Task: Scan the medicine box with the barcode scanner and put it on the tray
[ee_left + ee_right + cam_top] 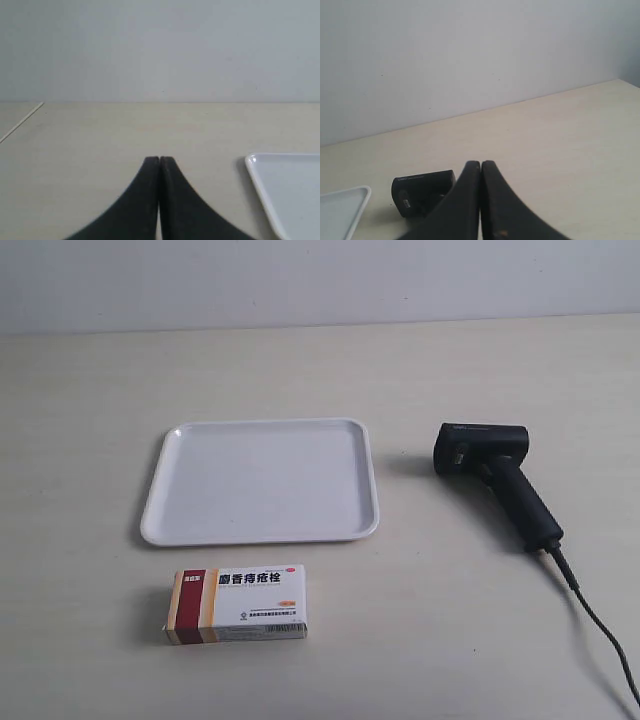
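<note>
The medicine box (236,603) lies flat on the table, just in front of the white tray (262,480), red and tan band toward the exterior view's left. The black barcode scanner (495,480) lies on its side to the tray's right, its cable (600,630) trailing off the lower right. Neither arm shows in the exterior view. My left gripper (159,159) is shut and holds nothing, with the tray's corner (287,190) beside it. My right gripper (480,163) is shut and holds nothing; the scanner's head (422,198) lies just past its fingers, beside the tray's edge (342,212).
The light wooden table (90,390) meets a pale wall (320,280) at the back. Nothing else lies on the table in these views.
</note>
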Tool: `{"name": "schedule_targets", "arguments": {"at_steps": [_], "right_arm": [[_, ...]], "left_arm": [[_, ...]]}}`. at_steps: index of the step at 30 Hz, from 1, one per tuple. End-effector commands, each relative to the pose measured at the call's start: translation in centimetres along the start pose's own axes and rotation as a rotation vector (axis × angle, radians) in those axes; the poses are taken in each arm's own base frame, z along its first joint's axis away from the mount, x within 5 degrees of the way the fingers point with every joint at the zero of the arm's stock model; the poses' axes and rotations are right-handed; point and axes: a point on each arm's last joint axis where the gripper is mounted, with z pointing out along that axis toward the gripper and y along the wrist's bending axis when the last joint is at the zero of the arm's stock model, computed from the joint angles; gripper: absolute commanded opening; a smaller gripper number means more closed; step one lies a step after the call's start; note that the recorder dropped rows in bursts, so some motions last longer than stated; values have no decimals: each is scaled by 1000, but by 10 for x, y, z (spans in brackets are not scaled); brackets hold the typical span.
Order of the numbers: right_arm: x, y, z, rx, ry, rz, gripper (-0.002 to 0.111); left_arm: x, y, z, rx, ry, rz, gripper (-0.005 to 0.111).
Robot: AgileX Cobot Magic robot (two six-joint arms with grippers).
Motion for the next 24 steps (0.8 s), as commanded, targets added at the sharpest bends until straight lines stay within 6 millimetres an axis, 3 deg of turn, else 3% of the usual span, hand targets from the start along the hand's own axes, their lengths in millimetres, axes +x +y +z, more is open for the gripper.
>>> {"name": "schedule_targets", "arguments": {"at_steps": [1,20,24], "right_arm": [[0,-1,0,5,-14,-15,0],[0,-1,0,6,-8,-15,0],[0,-1,0,6,-8,-15,0]], "left_arm": [[0,0,0,-1,-4,-8,3],[0,0,0,-1,-4,-8,3],[-13,0,-1,5,-148,-102,3]]}}
